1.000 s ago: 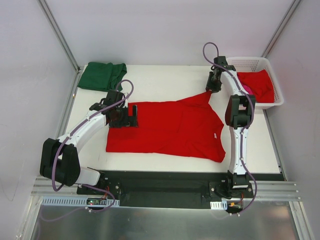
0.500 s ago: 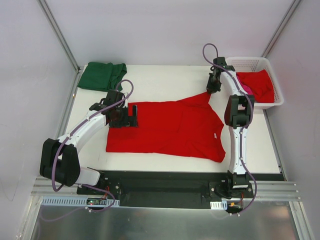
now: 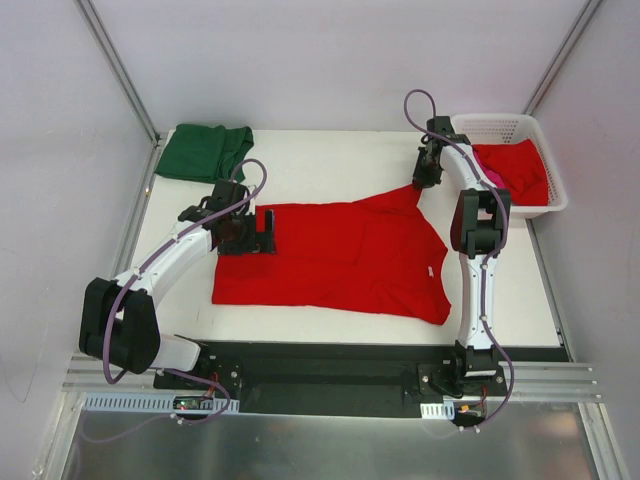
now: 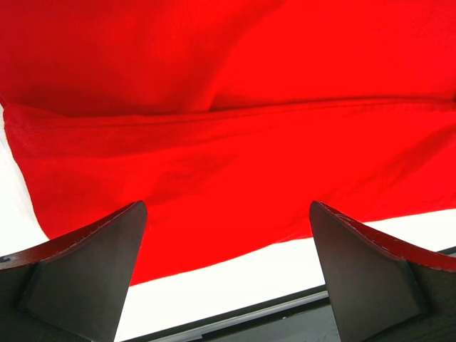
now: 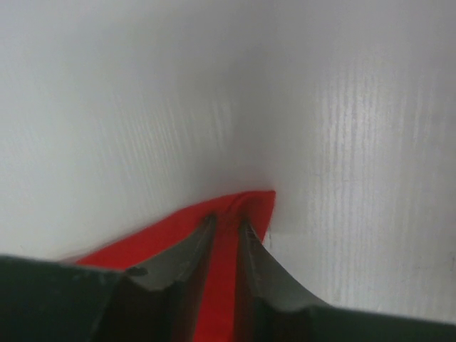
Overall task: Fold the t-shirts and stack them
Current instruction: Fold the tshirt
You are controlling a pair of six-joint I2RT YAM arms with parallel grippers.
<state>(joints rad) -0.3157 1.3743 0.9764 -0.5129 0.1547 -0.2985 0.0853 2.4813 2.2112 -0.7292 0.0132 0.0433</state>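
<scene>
Table (image 3: pixel 330 160) of plain white, boxed in by pale walls (image 3: pixel 330 60) and grey metal posts (image 3: pixel 118 70), carries a red t-shirt (image 3: pixel 340 260) spread flat at its middle. A green t-shirt (image 3: pixel 203 152) lies folded in the far left corner; a white basket (image 3: pixel 500 121) at far right holds a second red t-shirt (image 3: pixel 515 168). The left gripper (image 3: pixel 268 232) has its jaws wide apart over the spread shirt's left edge; the right gripper (image 5: pixel 226 228) has its jaws clamped on a sleeve tip.

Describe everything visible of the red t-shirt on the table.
The red t-shirt is bright soft cloth lying nearly flat across the white table, hem leftward, a small white tag near its right edge. The right claw pinches one corner at the far side; the left claw is open at its left edge.
</scene>
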